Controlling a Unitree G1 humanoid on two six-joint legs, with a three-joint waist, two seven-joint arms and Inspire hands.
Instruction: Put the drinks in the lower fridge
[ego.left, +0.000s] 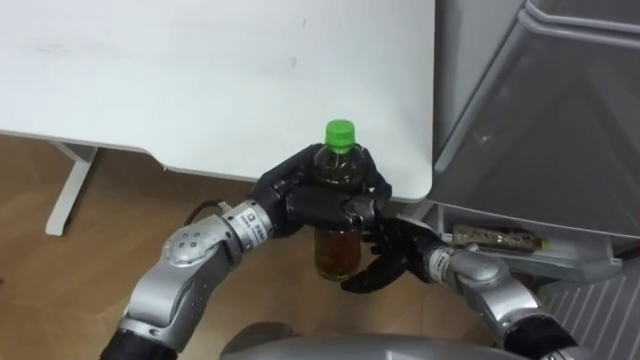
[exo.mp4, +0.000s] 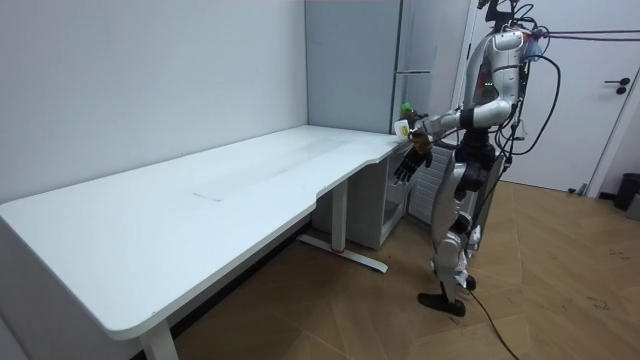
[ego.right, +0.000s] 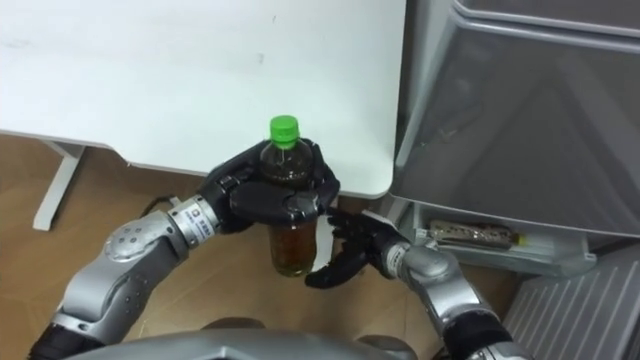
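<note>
A clear bottle of brown drink with a green cap (ego.left: 338, 215) (ego.right: 286, 200) stands upright in my left hand (ego.left: 315, 196) (ego.right: 270, 196), whose fingers are curled round its upper half. It hangs in the air just off the corner of the white desk (ego.left: 200, 80). My right hand (ego.left: 385, 258) (ego.right: 345, 250) sits lower and to the right of the bottle's base, fingers loosely spread and holding nothing. In the room view I stand at the desk's end by the fridge (exo.mp4: 420, 120), with the bottle (exo.mp4: 405, 115) raised in front of me.
The grey fridge (ego.left: 540, 110) (ego.right: 520, 120) rises at the right, close to the desk corner. Below it a door shelf (ego.left: 500, 240) (ego.right: 475, 238) holds a drink bottle lying on its side. Wooden floor and a white desk leg (ego.left: 72, 185) lie at the left.
</note>
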